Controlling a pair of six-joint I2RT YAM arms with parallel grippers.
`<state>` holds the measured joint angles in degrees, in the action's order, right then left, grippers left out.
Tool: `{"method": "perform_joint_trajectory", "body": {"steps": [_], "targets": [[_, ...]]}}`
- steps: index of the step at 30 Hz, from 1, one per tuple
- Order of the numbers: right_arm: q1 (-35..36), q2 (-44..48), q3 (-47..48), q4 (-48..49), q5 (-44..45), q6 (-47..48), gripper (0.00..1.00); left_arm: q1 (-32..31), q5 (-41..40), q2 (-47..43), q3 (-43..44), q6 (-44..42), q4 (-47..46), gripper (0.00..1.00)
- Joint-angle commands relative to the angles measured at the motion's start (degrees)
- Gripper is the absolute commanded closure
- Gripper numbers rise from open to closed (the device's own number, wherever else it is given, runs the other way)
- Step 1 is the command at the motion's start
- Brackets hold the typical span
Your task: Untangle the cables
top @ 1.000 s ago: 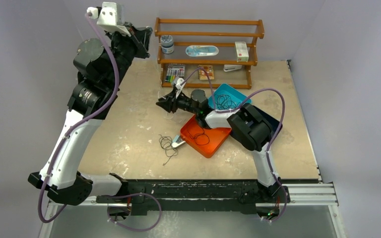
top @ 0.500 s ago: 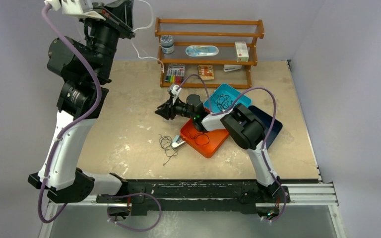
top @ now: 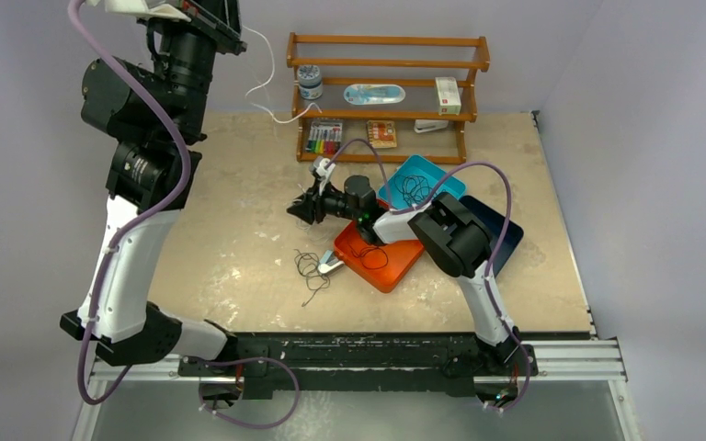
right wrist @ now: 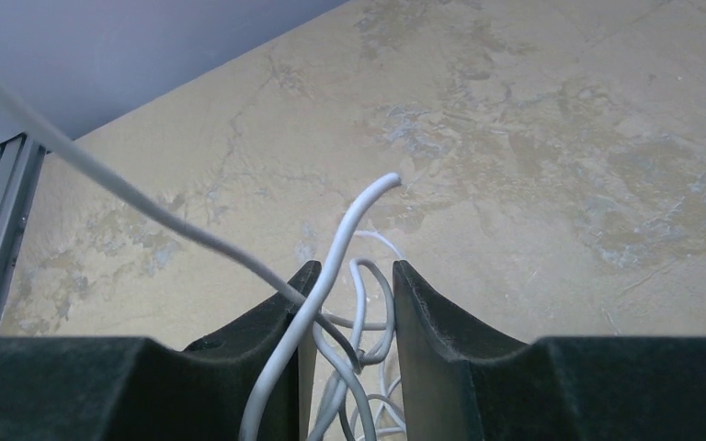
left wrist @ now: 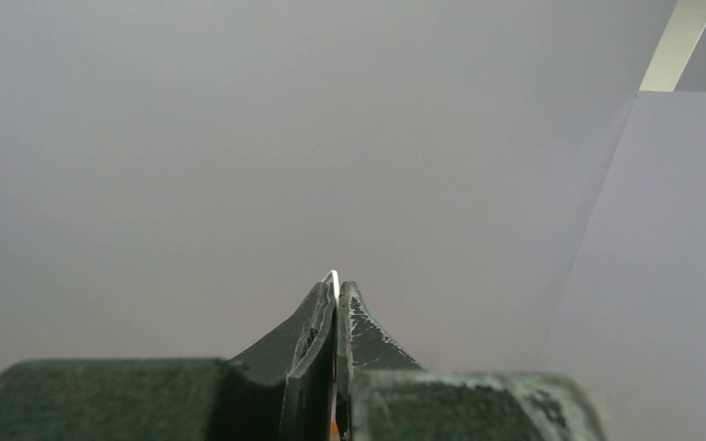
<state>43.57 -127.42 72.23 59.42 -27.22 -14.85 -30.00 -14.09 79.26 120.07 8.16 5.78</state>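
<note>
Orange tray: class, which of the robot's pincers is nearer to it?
Right. The right pincer hovers just beyond the far-left edge of the orange tray; the left pincer is high up at the rear left, far from it.

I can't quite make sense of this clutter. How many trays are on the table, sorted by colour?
Orange tray: 1
Teal tray: 1
Dark blue tray: 1
Total: 3
</note>
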Motion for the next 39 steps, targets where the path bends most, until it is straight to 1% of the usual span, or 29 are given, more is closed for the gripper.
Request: {"method": "perform_joint_trajectory", "body": {"steps": [1, 10, 15, 20, 25, 29, 31, 35, 39], "targets": [[0.37, 1.12, 2.42, 0.92, -1.13, -0.13, 0.63, 0.38, -1.01, 1.03, 6.71, -3.29, -1.57, 1.0], [0.81, -1.6, 4.28, -0.86, -0.23, -0.55, 0.63, 0.31, -0.2, 4.63, 14.82, -7.85, -7.14, 1.0], [0.9, -2.1, 4.45, -1.65, 0.2, -0.59, 0.63, 0.38, 0.2, 6.13, 17.04, -9.31, -9.77, 1.0], [0.99, -2.22, 4.44, -1.63, 0.27, -0.57, 0.61, 0.38, 0.38, 7.72, 19.86, -10.52, -8.76, 1.0], [0.99, 1.43, 3.08, -2.21, 0.07, 0.28, 0.54, 0.37, -0.48, 5.16, 15.04, -10.63, -9.52, 1.0], [0.9, 7.95, 0.75, -2.27, -0.54, 1.62, 0.48, 0.42, -0.91, 3.84, 12.3, -10.88, -8.73, 1.0], [0.9, 11.49, -0.75, -2.64, -0.15, 2.05, 0.43, 0.38, -1.01, 3.0, 10.52, -10.82, -8.56, 1.0], [0.9, 18.42, -3.92, -5.36, 3.15, 3.43, 0.36, 0.38, -0.75, 0.96, 6.51, -10.17, -8.44, 1.0], [0.82, 23.88, -7.07, -10.65, 9.74, 4.41, 0.31, 0.38, -0.33, -0.34, 4.01, -9.05, -7.63, 1.0]]}}
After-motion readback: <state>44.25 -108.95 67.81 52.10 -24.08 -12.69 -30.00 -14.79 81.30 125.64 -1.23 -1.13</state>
